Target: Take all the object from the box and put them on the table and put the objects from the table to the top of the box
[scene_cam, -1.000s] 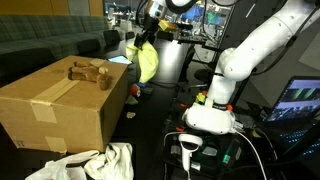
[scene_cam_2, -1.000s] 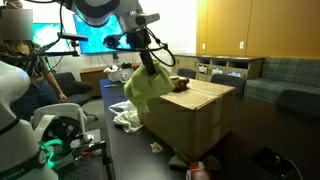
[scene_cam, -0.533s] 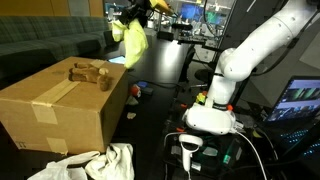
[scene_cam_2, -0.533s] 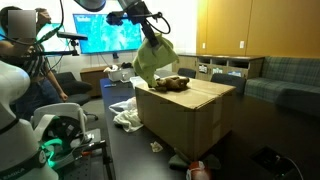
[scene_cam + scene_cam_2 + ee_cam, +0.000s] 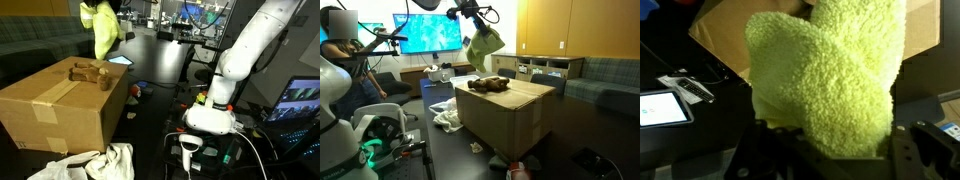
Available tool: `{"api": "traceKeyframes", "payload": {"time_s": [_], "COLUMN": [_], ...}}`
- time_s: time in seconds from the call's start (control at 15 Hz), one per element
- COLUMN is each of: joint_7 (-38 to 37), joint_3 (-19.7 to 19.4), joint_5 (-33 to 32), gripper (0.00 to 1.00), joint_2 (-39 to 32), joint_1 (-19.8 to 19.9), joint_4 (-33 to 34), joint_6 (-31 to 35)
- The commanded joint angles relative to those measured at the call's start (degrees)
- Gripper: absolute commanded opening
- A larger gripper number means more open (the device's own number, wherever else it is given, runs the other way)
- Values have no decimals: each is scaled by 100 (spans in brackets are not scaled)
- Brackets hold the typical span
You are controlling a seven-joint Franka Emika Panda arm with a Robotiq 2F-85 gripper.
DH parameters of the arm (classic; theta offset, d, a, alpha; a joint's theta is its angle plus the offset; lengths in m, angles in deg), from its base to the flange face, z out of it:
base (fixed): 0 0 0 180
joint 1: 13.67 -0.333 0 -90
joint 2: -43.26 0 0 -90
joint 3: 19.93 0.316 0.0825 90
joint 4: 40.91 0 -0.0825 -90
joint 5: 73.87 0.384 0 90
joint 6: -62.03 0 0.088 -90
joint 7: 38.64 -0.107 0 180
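Yellow towel [image 5: 483,46] hangs from hand [image 5: 471,17].

- In an exterior view the top edge cuts off most of the pincer [image 5: 110,5].
- In the wrist view the yellow-green towel [image 5: 830,75] hides the pincer's fingertips and most of the box [image 5: 925,25].
- The brown item [image 5: 88,73] on the box is a stuffed toy.

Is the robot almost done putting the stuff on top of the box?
Partly. A brown toy already lies on top of the box. The claw holds a yellow cloth high in the air, not yet set down. A white cloth lies low beside the box, so it probably goes up next.
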Motion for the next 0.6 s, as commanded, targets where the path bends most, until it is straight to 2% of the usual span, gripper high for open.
{"api": "traceKeyframes", "payload": {"time_s": [0.0,0.13,0.33,0.4,0.47,0.53], "joint_7": [-349,-377,-87,41,168,310], "joint_3": [-64,-222,-509,-582,-641,-690], "joint_5": [-493,-587,-357,-247,-142,-21], "gripper": [12,11,11,14,38,38], "joint_2": [-1269,-1795,-2312,-2468,-2604,-2716], "joint_1": [-149,-370,-738,-851,-955,-1042], "joint_4": [1211,1615,2035,2166,2298,2402], "joint_6": [-262,-347,-468,-544,-694,-817]}}
